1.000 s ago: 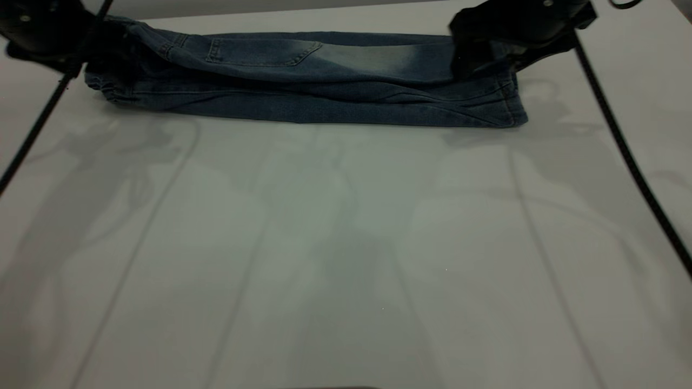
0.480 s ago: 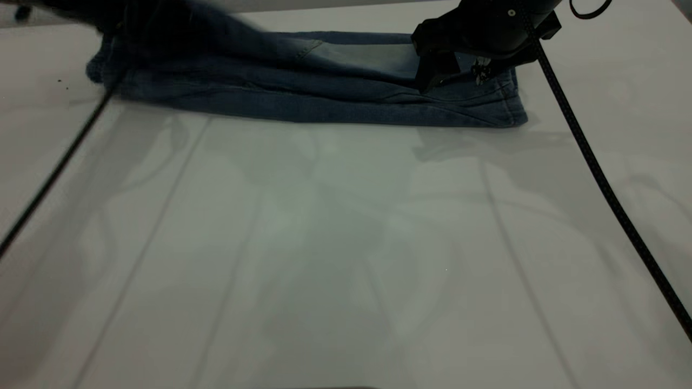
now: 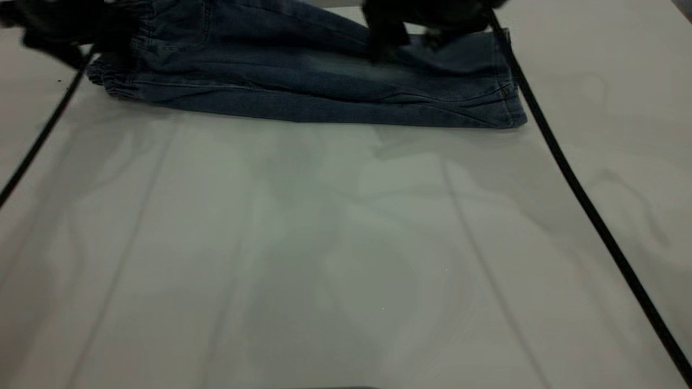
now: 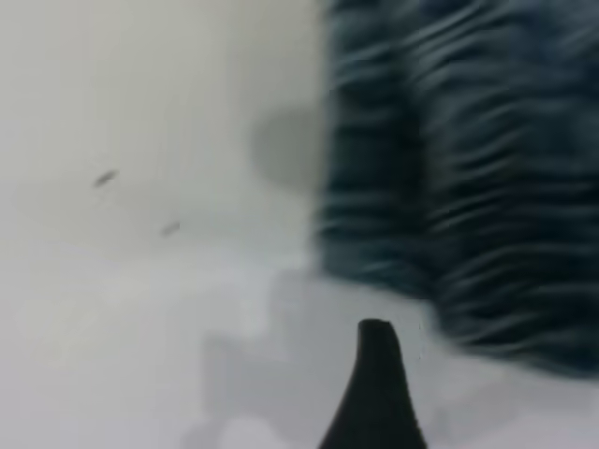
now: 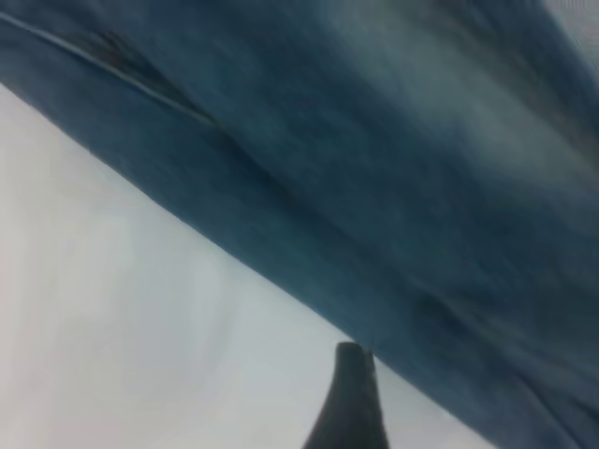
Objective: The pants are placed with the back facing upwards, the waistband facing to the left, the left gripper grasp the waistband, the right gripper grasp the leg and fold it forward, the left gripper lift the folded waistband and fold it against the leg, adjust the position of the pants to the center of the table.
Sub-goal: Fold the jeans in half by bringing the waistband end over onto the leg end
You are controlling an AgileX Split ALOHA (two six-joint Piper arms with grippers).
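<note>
Blue washed-denim pants (image 3: 324, 81) lie folded lengthwise along the far edge of the plain white table (image 3: 346, 259), gathered elastic waistband (image 3: 111, 81) at left. Black blocky left gripper (image 3: 65, 32) at the waistband; black blocky right gripper (image 3: 400, 27) over the upper leg (image 3: 443, 48). Finger spread and hold on either: cannot tell.

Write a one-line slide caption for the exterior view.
Denim pants folded lengthwise at the white table's far edge, left gripper at the waistband, right gripper over the leg.
</note>
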